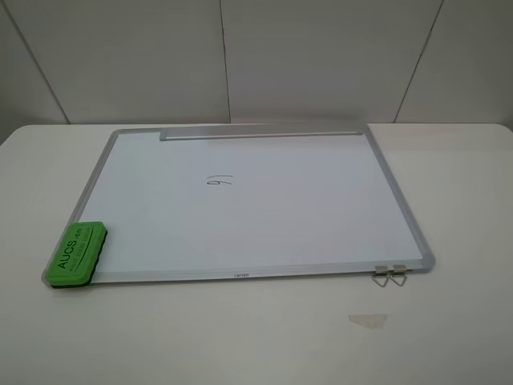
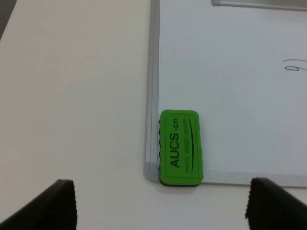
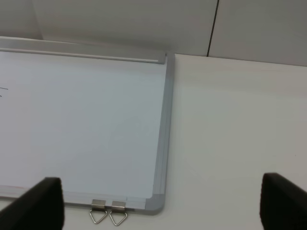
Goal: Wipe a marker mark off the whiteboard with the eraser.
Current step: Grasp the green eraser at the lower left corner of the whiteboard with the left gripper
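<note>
fingertips of the left gripper (image 2: 163, 211) and right gripper (image 3: 162, 206), spread wide apart, each grasping nothing. eraser (image 1: 75, 253), green, lettering up, lies at lower left of the overhead frame on the near left corner of the whiteboard (image 1: 321, 208), overlapping its rim. marker mark (image 1: 219, 181) sits just above frame centre, well apart from the eraser. two metal clips (image 1: 389, 275) at the board's lower right edge; grey tray strip (image 1: 260, 133) along its far edge; white table (image 1: 240, 337) beneath.

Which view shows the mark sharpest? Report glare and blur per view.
Exterior high: even light, no glare, mark whole and sharpest. Left wrist: eraser crisp, near fingertips blurred, mark cut by the picture edge. Right wrist: softer, only a sliver of mark.
</note>
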`<move>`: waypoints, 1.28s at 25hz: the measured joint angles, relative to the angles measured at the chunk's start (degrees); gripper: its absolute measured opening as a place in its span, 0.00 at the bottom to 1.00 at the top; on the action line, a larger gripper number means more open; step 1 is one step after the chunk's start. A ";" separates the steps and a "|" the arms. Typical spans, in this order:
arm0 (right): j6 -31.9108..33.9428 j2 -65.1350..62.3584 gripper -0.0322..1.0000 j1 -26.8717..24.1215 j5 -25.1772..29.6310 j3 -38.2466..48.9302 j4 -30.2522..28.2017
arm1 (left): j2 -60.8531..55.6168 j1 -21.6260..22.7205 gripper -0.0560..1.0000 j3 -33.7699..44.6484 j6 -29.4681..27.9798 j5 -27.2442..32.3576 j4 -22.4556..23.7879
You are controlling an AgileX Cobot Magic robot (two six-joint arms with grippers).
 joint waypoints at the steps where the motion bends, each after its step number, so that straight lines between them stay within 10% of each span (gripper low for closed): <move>1: 0.00 0.00 0.82 0.00 0.00 0.00 0.00 | 2.82 0.00 0.74 -1.92 -0.38 0.00 -0.12; 15: 0.00 0.00 0.82 0.00 0.00 0.00 0.00 | 41.50 0.00 0.74 -10.54 -1.51 1.81 -1.40; 32: 0.00 0.00 0.82 0.00 0.00 0.00 0.00 | 67.60 0.00 0.74 -10.60 1.69 -14.53 -8.35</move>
